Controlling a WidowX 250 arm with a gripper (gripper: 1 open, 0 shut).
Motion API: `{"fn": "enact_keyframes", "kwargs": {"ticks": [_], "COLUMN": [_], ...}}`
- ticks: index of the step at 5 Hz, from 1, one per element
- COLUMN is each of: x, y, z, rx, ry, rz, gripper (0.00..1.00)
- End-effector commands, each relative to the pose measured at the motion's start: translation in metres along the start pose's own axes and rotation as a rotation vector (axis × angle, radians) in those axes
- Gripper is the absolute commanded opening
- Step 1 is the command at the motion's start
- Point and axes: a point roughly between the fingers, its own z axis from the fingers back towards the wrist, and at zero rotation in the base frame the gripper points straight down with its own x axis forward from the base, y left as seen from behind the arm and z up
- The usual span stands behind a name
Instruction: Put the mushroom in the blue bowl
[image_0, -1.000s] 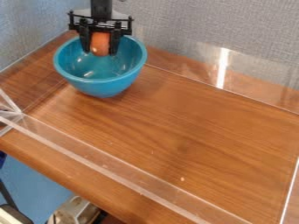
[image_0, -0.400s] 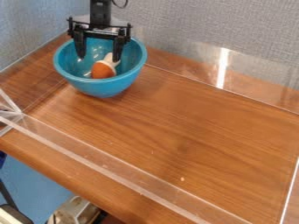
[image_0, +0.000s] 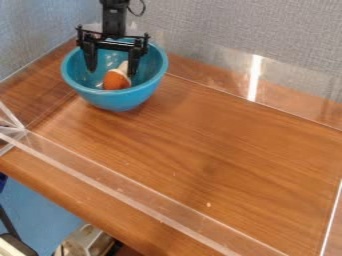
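Observation:
The blue bowl (image_0: 114, 75) stands at the back left of the wooden table. Inside it lies the mushroom (image_0: 118, 79), orange-brown cap showing, resting on the bowl's floor. My gripper (image_0: 112, 47) hangs straight down over the bowl's far rim, just above the mushroom. Its two black fingers are spread wide apart, one on each side, and nothing is between them. The mushroom is free of the fingers.
A clear acrylic wall (image_0: 261, 75) runs around the wooden tabletop (image_0: 214, 140), with a low front pane along the near edge. A grey textured wall stands behind the bowl.
The gripper was shut on the mushroom over the bowl. It has opened wide, and the mushroom has dropped onto the bowl's floor. The arm has moved a little lower.

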Motion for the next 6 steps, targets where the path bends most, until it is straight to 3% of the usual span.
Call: {"fn": "enact_keyframes", "kwargs": {"ticks": [1, 4, 6], "x": [0.0032, 0.0003, -0.0026], "y": [0.0012, 0.0005, 0.001], "z": [0.0344, 0.0309, 0.0372], "rx": [-0.015, -0.009, -0.016], "ry": [-0.101, -0.109, -0.13], "rz": [0.0, -0.012, -0.021], "gripper": [1.0, 1.0, 1.0]}}
